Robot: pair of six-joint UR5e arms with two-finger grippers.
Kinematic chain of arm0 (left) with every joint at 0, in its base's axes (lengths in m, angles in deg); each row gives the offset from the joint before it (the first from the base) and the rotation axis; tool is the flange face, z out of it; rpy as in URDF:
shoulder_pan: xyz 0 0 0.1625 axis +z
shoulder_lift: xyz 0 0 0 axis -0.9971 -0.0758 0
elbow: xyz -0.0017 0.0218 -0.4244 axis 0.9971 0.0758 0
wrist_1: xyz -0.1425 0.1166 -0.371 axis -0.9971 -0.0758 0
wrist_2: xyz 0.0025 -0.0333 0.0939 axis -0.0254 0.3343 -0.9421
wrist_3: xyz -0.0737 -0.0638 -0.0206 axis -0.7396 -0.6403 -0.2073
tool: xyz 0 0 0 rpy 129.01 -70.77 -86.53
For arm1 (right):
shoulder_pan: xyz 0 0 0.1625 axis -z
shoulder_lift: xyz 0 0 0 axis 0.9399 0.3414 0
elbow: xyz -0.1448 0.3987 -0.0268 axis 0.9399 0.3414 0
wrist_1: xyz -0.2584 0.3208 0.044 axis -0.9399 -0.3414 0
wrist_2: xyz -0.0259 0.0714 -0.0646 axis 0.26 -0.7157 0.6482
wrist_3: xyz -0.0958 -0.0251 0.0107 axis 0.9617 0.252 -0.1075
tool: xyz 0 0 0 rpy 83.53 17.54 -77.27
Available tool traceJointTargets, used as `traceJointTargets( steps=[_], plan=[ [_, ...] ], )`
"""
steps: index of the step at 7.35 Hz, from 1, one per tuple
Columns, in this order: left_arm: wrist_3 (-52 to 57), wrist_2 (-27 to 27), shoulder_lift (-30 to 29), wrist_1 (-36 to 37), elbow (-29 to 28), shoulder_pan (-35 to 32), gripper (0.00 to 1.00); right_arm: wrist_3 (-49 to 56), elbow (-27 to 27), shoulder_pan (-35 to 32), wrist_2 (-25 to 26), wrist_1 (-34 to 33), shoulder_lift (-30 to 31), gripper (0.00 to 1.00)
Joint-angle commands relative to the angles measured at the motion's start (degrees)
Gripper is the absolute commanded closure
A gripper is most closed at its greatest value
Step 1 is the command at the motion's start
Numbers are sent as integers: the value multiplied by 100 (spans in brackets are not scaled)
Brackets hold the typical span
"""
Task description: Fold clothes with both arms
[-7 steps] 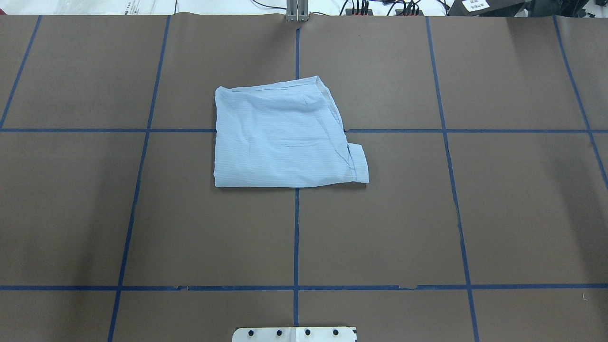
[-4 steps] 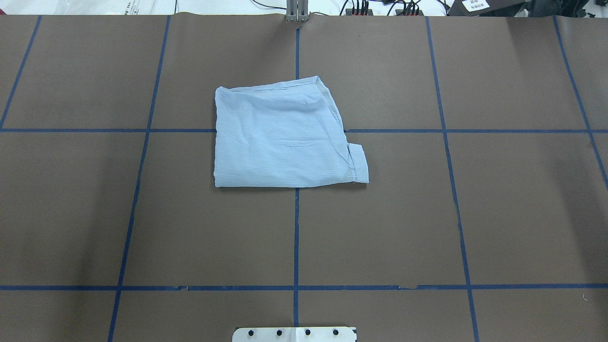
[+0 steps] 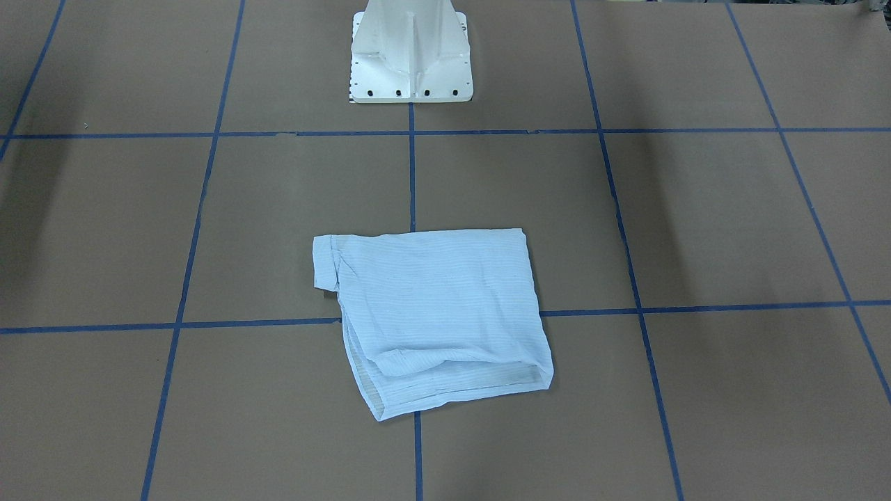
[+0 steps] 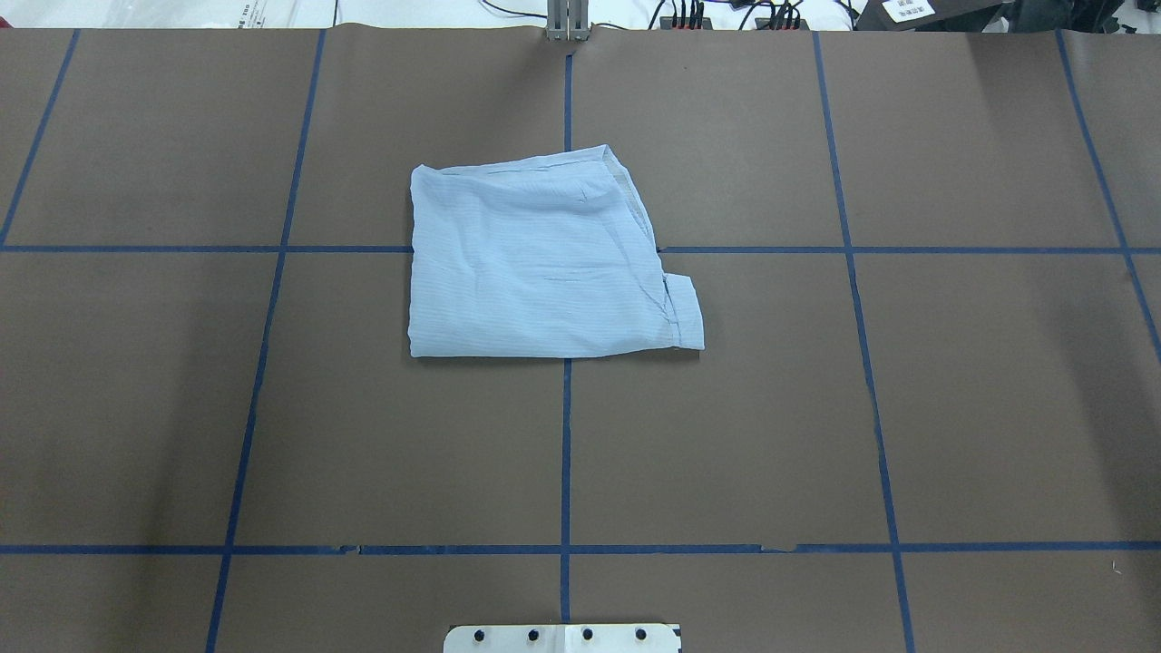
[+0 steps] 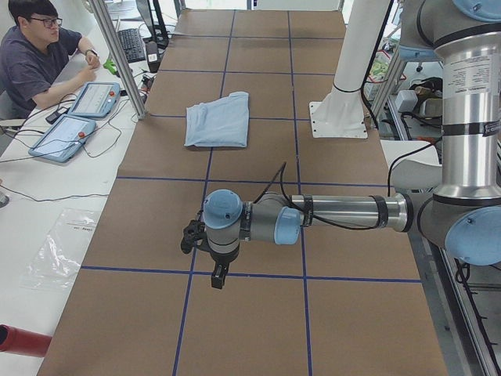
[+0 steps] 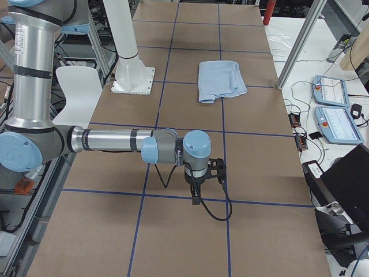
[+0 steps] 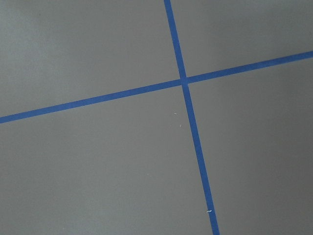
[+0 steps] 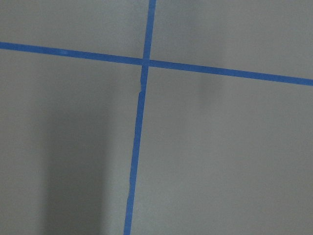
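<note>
Here the shirt [image 4: 544, 263] lies folded into a rough rectangle in the middle of the counter [image 4: 816, 435]. It rests flat on the brown cover, over the place where the central blue tape line [image 4: 565, 453] meets a cross line. It is light blue with fine stripes. In the overhead view a small flap [image 4: 685, 313] sticks out at its near right corner, and on the far edge the lower layers show a little under the top one. Nothing touches the shirt.

The left arm [image 5: 337, 211] is stretched level above the counter at the robot's left end, well apart from the shirt. Its tool [image 5: 218, 278] points down, high above the counter. This tool shows only in the side view, so I cannot tell if its fingers stand apart or together. The right arm [image 6: 115, 140] is stretched the same way at the opposite end, and its tool [image 6: 196, 199] also points down from high up; again I cannot tell its state. Both wrist views show only brown cover and a crossing of blue lines.

The white base [image 3: 411, 52] stands on the robot's side of the counter. A man [image 5: 39, 55] sits at a side desk beyond the shirt, with two flat pendants [image 5: 66, 137] before him.
</note>
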Motion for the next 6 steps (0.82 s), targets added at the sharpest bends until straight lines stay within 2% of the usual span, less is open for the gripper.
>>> traceJointTargets(
  steps=[1, 6],
  plan=[
    [0, -9, 7, 5, -20, 0, 0, 0, 8, 1, 8, 0, -7, 0],
    [0, -9, 112, 5, 50, 0, 0, 17, 26, 1, 8, 9, 1, 0]
  ],
)
